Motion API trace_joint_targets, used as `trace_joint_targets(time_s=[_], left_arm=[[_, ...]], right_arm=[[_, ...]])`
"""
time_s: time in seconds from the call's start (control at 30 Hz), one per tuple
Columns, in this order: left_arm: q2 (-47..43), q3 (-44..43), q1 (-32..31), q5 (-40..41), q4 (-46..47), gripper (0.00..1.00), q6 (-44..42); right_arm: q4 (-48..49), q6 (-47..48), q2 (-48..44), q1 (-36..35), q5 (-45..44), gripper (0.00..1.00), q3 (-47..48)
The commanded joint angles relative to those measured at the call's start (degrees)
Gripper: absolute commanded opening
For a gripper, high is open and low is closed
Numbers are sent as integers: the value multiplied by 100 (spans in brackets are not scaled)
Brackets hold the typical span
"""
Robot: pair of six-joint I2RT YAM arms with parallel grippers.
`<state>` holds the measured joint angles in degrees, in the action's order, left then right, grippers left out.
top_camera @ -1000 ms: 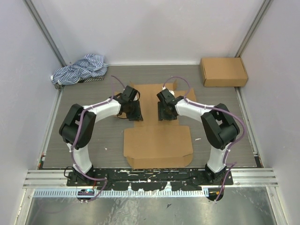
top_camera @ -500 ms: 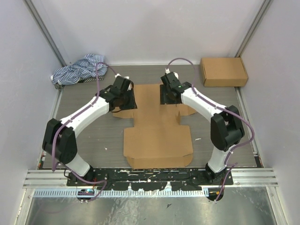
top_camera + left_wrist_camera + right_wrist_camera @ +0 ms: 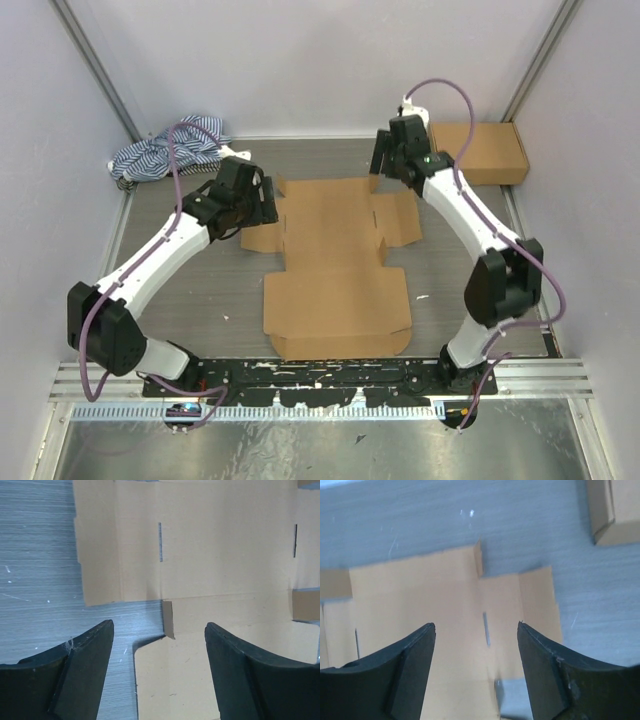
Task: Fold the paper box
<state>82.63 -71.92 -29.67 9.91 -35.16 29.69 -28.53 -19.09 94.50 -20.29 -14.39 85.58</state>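
Jaws: both my pairs stand spread wide and hold nothing. My left gripper (image 3: pixel 157 630) hovers by the sheet's left wing, my right gripper (image 3: pixel 476 627) above its far right corner.
Paper box (image 3: pixel 335 270): flat on the table (image 3: pixel 200 290), big panel nearest my bases, winged panels beyond.
Done: no fold visible; several small tabs stand up.
Left: I judge all walls, flaps and tabs.
Beyond: striped cloth (image 3: pixel 170 148) far left, second box (image 3: pixel 477 152) far right.
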Motion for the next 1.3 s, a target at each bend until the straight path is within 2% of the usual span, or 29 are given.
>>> trace_joint_targets(time_s=[0.0, 0.1, 0.33, 1.0, 1.07, 1.17, 1.27], left_arm=[[-292, 145, 74, 247, -71, 80, -101], [-438, 333, 84, 190, 39, 79, -78], [-618, 739, 84, 109, 81, 78, -11], [-639, 956, 84, -16, 125, 76, 29], [-647, 957, 84, -3, 110, 76, 28], [-644, 944, 84, -6, 110, 75, 19], [-628, 904, 83, -32, 116, 73, 22]], right_arm=[[-198, 305, 1309, 381, 539, 68, 1520], [-197, 398, 2017, 590, 1181, 63, 2162], [-331, 475, 3005, 666, 1323, 61, 3086], [-570, 510, 4242, 712, 1356, 53, 3964], [-595, 519, 4303, 721, 1409, 46, 4049], [-654, 527, 4365, 732, 1512, 24, 4122], [-684, 529, 4307, 743, 1567, 6, 4061]])
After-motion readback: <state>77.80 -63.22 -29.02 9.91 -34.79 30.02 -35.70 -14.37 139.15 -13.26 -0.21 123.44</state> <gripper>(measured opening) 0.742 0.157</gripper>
